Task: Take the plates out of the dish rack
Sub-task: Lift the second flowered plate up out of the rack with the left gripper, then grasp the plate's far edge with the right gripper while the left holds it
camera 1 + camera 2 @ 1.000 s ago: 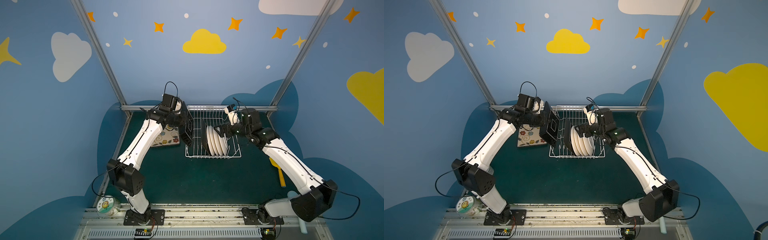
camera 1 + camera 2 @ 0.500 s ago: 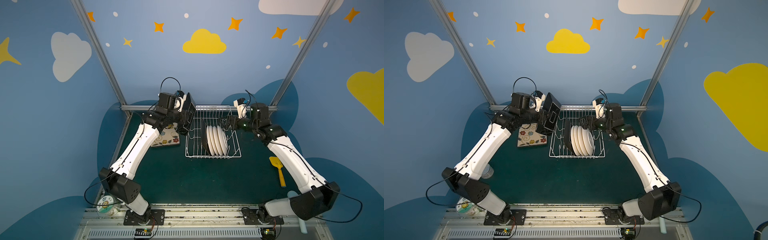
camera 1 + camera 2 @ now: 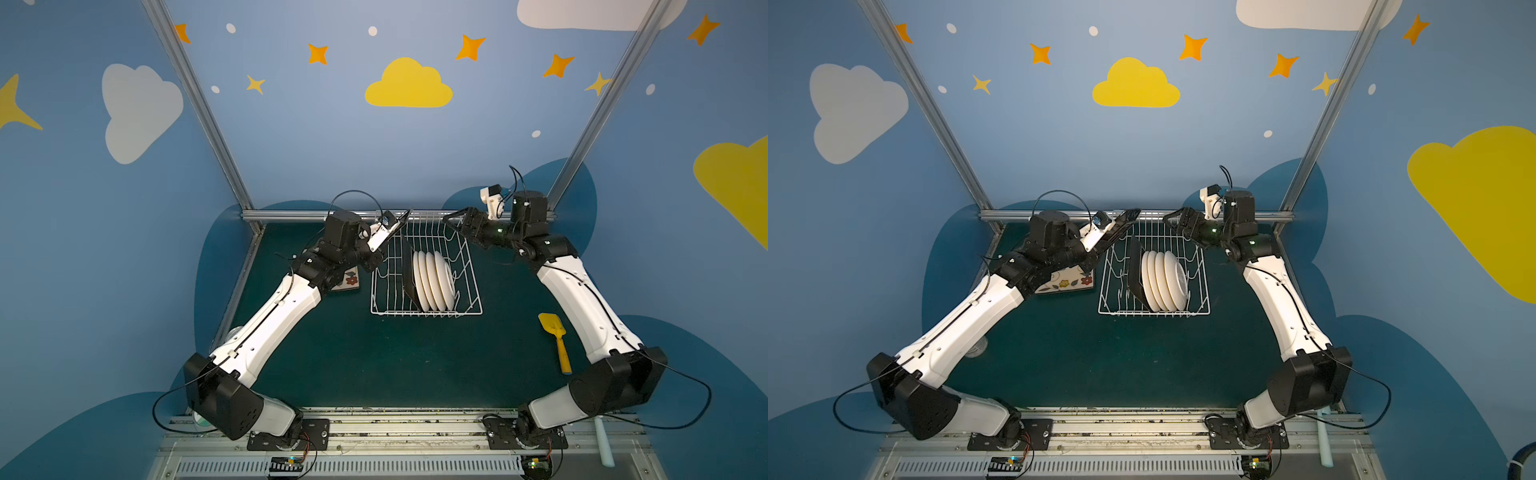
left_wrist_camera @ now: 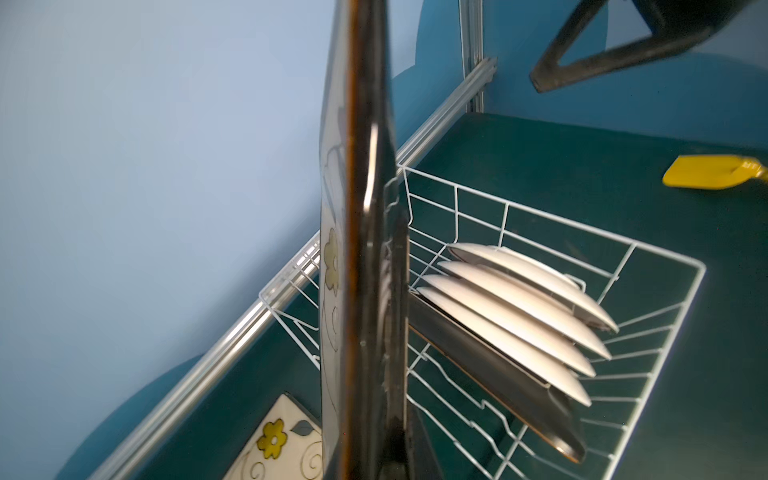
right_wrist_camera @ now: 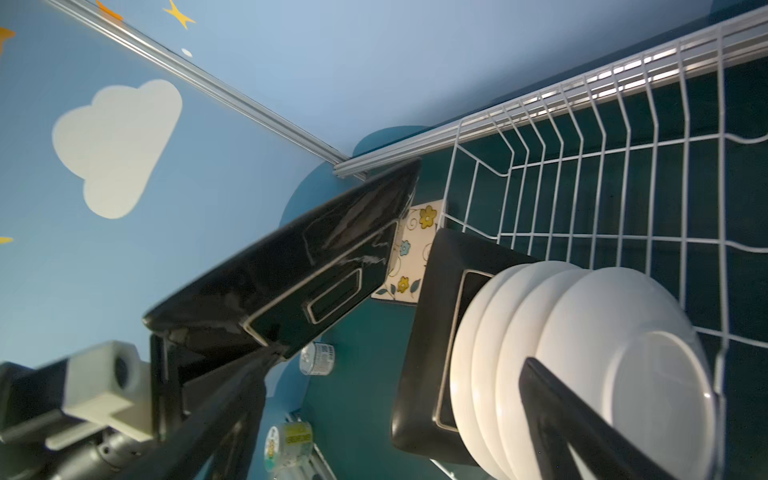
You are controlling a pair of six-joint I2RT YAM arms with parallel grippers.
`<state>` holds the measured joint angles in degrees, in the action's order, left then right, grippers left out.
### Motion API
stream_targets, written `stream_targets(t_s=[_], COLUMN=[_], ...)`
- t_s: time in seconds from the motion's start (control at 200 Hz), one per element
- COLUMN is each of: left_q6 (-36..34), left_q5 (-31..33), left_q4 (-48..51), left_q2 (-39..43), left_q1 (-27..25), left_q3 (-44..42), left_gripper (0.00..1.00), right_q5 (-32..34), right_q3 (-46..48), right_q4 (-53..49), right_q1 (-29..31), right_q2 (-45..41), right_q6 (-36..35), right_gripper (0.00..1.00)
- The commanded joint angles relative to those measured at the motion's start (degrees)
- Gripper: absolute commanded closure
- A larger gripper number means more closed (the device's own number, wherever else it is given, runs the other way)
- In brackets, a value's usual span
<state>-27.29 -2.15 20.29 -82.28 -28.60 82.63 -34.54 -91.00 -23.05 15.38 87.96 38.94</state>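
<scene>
Looking in from the near edge, I see the yellow spatula (image 3: pixel 555 338) lying on the green surface (image 3: pixel 374 365) by the right arm. The clear tub (image 5: pixel 289 440) sits down by the left arm's base. Neither concerns me.

Further in stands the dish rack (image 3: pixel 415 313). Four round plates (image 3: pixel 434 280) stand on edge in its tines, and a black-backed square plate (image 3: pixel 408 274) leans against them on their left. Just left of the rack a flowered square plate (image 3: pixel 1069 282) lies flat on the surface, face up, partly under the left forearm.

Beyond that comes the change. The left gripper (image 3: pixel 1121 226) has its jaws narrowed onto one edge of the carried plate (image 4: pixel 357 166), another black-backed square one. A second ago it held this low and upright beside the rack's left wall. Now the plate is up by the far left corner, tipped so that a top view shows it nearly edge-on, and it looks clear of the tines. The right gripper (image 3: pixel 1174 222), which was down at the round plates, has drawn back to the far right corner, jaws wide and empty.

So I reckon one plate is out, one is in the air and five remain racked. The carried plate looks free to go down on or beside the flat one, with the right arm out of its way
</scene>
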Motion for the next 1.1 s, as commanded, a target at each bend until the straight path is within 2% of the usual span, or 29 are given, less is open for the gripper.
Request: stream_targets(t_s=[0.0, 0.135, 0.27, 0.511, 0.656, 0.861, 1.096], left_q6=[-11.2, -19.5, -28.2, -39.2, -45.0, -47.0, -47.3], left_q5=[2.1, 3.3, 5.0, 8.1, 10.9, 11.0, 10.8], left_q4=[-18.0, -22.5, -27.9, -34.0, -39.0, -44.2, -44.8], left_q2=[4.7, 5.7, 6.2, 5.3, 3.9, 3.4, 2.8], left_q1=[-0.6, -1.9, -3.4, -6.0, -7.4, -8.1, -8.9], left_q3=[1.4, -2.3, -6.5, -10.3, -11.6, -13.2, -13.5], left_gripper=[0.97, 0.97, 0.97, 0.97, 0.97, 0.97, 0.97], right_q5=[-5.4, -9.7, -11.2, -11.0, -8.0, -5.6, -5.1], right_q3=[-2.9, -5.8, -6.7, -9.3, -11.4, -12.9, -13.1], right_q4=[1.8, 2.4, 3.8, 0.6, -5.4, -11.4, -12.1], right_q1=[-0.4, -0.3, -0.1, 1.3, 2.9, 4.6, 5.7], right_q2=[3.0, 6.1, 8.2, 11.1, 12.4, 13.7, 14.8], right_q6=[5.8, 9.1, 12.1, 11.9, 9.2, 6.1, 6.1], right_gripper=[0.06, 0.06, 0.07, 0.11, 0.15, 0.21, 0.37])
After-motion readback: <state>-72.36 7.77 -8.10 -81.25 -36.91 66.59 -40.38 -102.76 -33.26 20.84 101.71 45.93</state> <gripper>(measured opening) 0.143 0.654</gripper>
